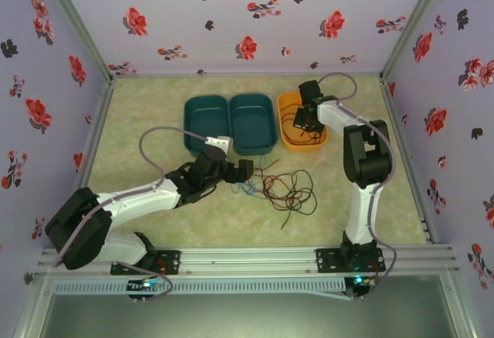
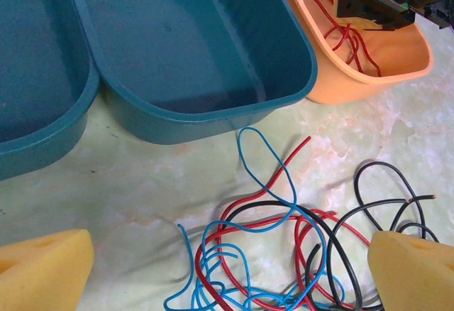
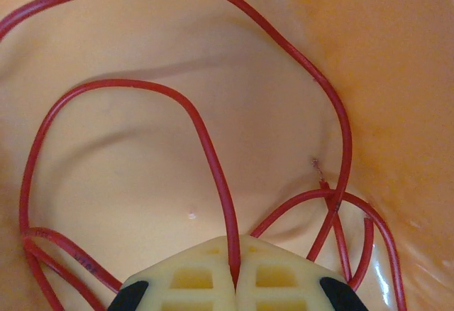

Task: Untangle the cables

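The left gripper (image 1: 245, 170) is low over the table (image 1: 231, 226), and its 2 yellow fingers (image 2: 42, 272) are spread wide with nothing held between them. The tangle of cables (image 1: 284, 187), thin red, black and blue wires in loose crossing loops, lies on the table at 3 o'clock from this gripper. In the left wrist view the loops lie between the 2 fingers and run up toward 12 o'clock, where 1 blue loop reaches near the wall of a teal bin (image 2: 213, 112). A second teal bin (image 2: 42, 148) stands touching it at 9 o'clock. The orange bin (image 1: 287, 136) stands at 12 o'clock from the tangle, just beside the teal bins at their 3 o'clock. The right gripper (image 3: 235, 272) is down inside the orange bin. Its jaws are pressed together on a red cable (image 3: 206, 133), which curves in wide loops over the bin's floor.
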Controlling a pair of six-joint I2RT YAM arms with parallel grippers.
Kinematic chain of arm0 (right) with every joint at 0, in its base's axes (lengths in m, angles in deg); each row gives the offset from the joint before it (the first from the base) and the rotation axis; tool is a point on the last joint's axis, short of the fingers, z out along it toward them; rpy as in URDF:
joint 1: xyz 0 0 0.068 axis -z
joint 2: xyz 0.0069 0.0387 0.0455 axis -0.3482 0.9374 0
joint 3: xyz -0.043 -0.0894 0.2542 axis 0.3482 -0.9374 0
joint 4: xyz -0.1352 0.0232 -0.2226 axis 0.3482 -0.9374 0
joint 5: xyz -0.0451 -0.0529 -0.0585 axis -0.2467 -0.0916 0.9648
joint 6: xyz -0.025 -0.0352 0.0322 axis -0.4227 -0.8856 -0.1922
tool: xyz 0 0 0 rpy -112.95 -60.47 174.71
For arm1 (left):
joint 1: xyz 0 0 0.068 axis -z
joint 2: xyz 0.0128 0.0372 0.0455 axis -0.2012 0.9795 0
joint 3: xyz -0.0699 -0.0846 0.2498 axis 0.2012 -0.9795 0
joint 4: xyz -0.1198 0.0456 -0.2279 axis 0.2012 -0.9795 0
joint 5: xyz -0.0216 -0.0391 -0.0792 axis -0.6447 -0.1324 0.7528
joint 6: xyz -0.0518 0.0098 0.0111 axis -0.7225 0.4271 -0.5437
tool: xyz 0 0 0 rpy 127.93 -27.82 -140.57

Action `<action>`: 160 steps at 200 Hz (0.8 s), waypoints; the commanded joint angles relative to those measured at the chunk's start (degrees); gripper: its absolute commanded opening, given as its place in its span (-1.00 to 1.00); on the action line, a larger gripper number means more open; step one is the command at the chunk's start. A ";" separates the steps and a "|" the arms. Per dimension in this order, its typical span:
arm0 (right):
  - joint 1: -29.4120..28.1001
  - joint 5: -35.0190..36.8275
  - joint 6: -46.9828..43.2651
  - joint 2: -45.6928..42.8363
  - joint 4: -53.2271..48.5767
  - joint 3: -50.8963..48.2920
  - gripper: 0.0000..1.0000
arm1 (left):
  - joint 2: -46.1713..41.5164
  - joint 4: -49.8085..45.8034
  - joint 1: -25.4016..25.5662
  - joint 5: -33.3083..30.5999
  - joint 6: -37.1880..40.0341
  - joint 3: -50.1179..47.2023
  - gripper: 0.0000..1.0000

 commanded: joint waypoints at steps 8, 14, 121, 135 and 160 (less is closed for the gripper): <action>0.14 -1.30 -1.29 -5.38 -1.28 -0.75 -0.88 | -0.36 0.21 0.43 0.25 0.15 1.53 0.99; 0.20 -1.18 -1.44 -6.39 -1.49 -0.94 -0.79 | -0.44 0.06 0.43 0.23 0.17 1.51 0.99; 0.08 -0.63 -1.02 -25.98 -0.45 -11.99 -0.15 | 3.23 -7.47 0.42 -3.73 -2.30 7.22 0.99; -0.06 -1.19 -0.35 -30.37 0.90 -16.09 -0.13 | 5.62 -10.41 0.39 -3.23 -2.03 10.16 0.99; -1.01 -1.67 0.43 -38.04 1.82 -22.95 -0.12 | 10.26 -15.27 0.39 -1.61 -1.59 14.87 0.99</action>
